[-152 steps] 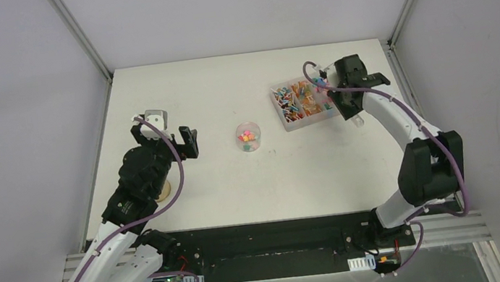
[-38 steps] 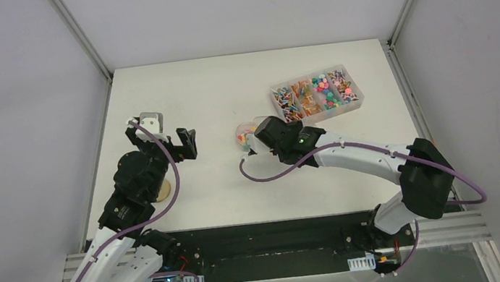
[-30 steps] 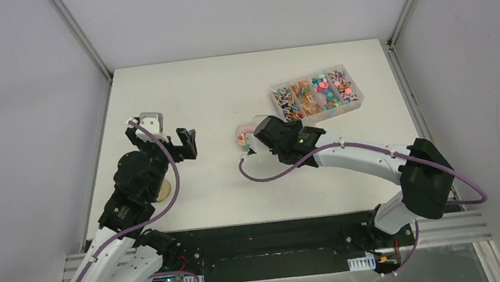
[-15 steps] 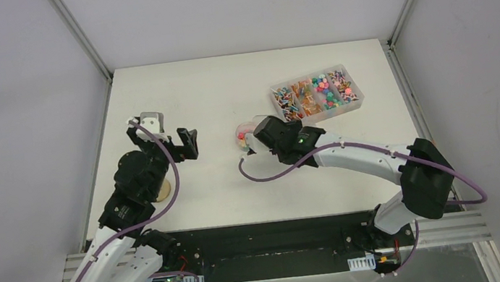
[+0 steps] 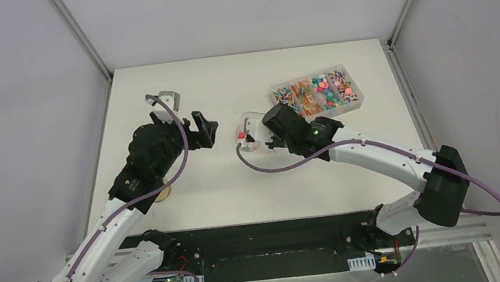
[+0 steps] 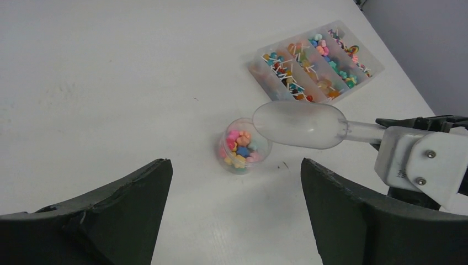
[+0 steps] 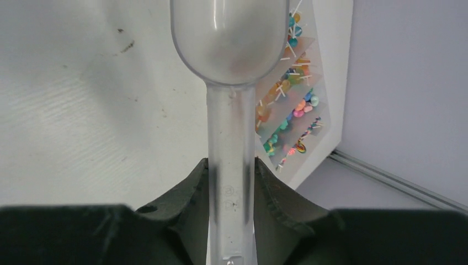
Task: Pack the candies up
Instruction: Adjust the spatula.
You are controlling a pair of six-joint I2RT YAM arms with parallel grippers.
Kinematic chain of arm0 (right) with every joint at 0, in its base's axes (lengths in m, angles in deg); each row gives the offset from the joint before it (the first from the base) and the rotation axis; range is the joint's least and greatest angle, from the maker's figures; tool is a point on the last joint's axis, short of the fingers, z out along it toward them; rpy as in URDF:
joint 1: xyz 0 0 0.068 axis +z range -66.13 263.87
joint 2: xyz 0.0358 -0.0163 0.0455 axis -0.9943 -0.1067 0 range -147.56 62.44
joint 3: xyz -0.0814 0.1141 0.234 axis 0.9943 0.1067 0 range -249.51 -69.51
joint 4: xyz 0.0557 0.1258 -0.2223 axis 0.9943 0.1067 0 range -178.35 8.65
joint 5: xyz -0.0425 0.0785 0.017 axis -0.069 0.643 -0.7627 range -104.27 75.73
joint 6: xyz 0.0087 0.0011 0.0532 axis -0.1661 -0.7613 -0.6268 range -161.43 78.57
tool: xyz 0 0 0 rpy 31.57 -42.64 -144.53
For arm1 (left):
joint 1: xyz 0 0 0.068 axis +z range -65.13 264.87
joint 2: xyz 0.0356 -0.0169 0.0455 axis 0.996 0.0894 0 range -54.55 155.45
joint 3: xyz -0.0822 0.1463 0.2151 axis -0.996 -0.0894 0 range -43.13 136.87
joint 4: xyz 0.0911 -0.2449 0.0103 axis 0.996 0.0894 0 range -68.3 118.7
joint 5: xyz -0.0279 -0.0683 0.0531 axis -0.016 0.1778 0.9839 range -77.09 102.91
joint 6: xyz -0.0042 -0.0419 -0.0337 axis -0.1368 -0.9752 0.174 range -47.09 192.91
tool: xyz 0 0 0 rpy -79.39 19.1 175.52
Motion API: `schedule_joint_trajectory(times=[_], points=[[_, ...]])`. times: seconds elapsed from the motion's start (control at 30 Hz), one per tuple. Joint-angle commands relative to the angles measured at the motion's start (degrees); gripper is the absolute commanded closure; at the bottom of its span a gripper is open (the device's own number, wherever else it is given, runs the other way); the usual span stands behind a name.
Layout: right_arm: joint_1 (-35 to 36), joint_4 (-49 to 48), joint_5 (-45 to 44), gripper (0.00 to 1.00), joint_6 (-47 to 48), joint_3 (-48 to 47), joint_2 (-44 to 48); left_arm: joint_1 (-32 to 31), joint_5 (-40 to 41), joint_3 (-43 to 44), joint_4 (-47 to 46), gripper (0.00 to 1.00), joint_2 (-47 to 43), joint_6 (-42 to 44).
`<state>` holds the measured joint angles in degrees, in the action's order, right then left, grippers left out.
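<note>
The candies (image 6: 241, 147) are small multicoloured pieces lying in a little clear cup (image 5: 247, 143) in the middle of the table. My right gripper (image 7: 230, 172) is shut on the handle of a clear plastic scoop (image 7: 229, 38). In the left wrist view the scoop's bowl (image 6: 301, 125) hangs just right of the cup's rim and looks empty. My left gripper (image 6: 234, 165) is open with nothing between its fingers, a short way to the left of the cup. Seen from above, the left gripper (image 5: 203, 131) stands left of the cup and the right gripper (image 5: 266, 137) right of it.
A clear divided box (image 5: 315, 95) of more sweets sits at the back right, also visible from the left wrist as the box (image 6: 314, 59). A round wooden disc (image 5: 164, 194) lies partly under my left arm near the table's left edge.
My left arm has swung forward and right, bringing its open gripper closer to the cup. My right gripper has moved left toward the cup with the scoop.
</note>
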<state>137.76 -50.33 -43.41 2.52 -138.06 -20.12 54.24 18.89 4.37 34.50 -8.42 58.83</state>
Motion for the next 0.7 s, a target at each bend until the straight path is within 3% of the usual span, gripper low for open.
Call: schedule_joint_trajectory(times=[0.0,0.33,0.67], points=[[-0.58,-0.65,10.45,1.0,-7.15,-1.87,6.4,0.49,-5.41,3.62,-1.23,0.12,2.63,-5.24],[-1.3,-0.52,21.61,1.0,-13.04,-4.88,9.09,0.49,-12.09,5.96,-2.42,0.19,11.81,-10.6],[-1.32,-1.85,24.63,1.0,-14.66,-3.5,11.14,0.49,-12.39,4.26,-2.6,0.24,14.65,-10.24]])
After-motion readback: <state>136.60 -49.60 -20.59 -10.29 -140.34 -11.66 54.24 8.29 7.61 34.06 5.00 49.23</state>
